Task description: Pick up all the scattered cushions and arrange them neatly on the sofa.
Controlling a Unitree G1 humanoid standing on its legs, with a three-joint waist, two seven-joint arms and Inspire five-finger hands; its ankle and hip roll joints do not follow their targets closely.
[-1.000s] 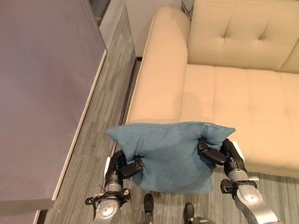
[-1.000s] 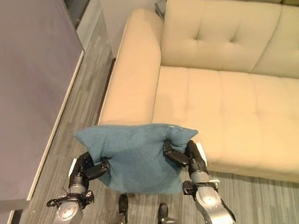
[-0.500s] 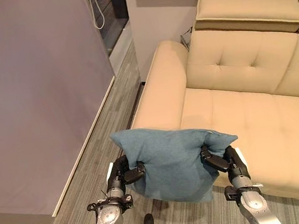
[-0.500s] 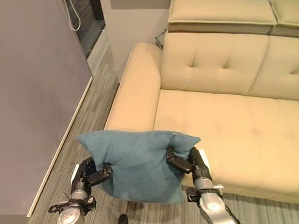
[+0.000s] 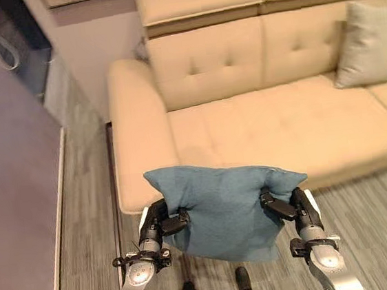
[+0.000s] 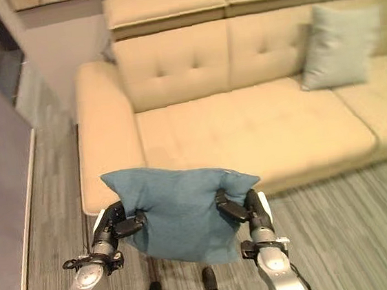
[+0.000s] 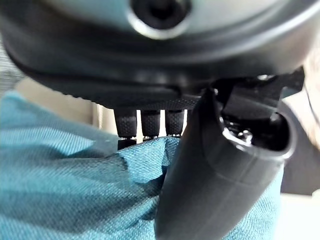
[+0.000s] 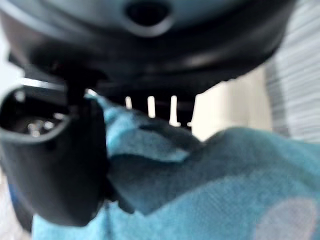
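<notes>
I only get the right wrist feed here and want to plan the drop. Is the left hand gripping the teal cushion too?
Observer: Yes. The left hand is curled on one side of the teal cushion, and the right hand grips the other side.
Operator: Is it off the floor?
Observer: Yes, it hangs between the hands in front of the sofa.
Operator: Anything on the seat already?
Observer: A pale cushion leans against the backrest towards the robot's right; the seat directly ahead is bare.
</notes>
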